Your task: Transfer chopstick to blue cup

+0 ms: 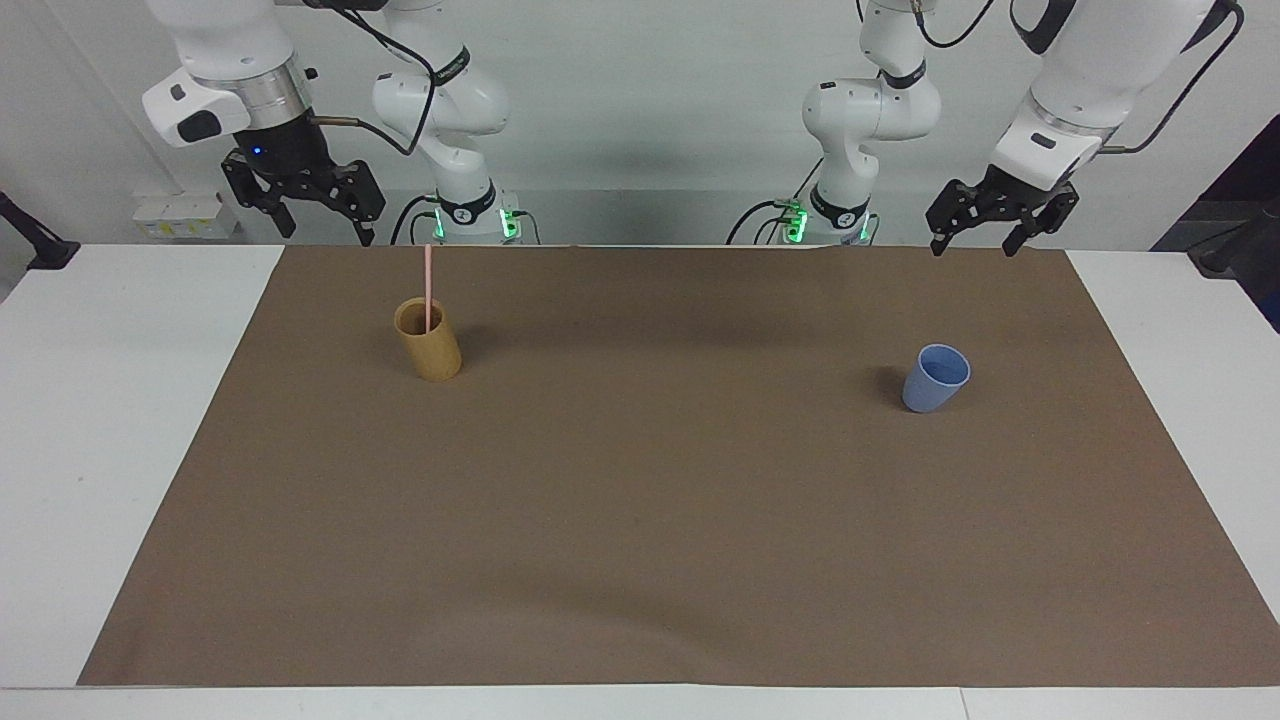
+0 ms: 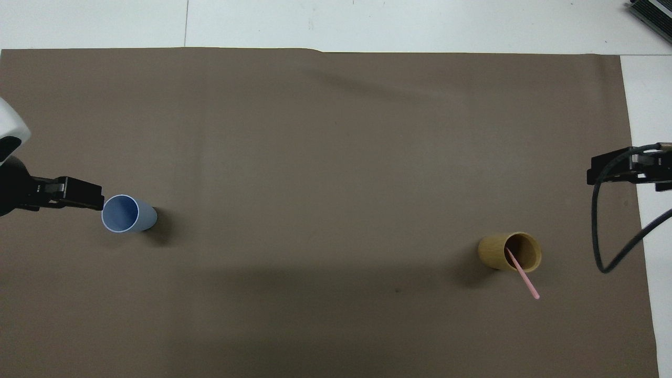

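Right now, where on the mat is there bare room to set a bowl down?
The brown mat is bare between the tan cup, which holds the chopstick, and the blue cup, and across the whole stretch farther from the robots than both cups. Nowhere is crowded.

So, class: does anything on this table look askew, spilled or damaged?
Nothing stands out. The chopstick stands in the tan cup, the blue cup is upright and empty, and both grippers hang open, clear of them.
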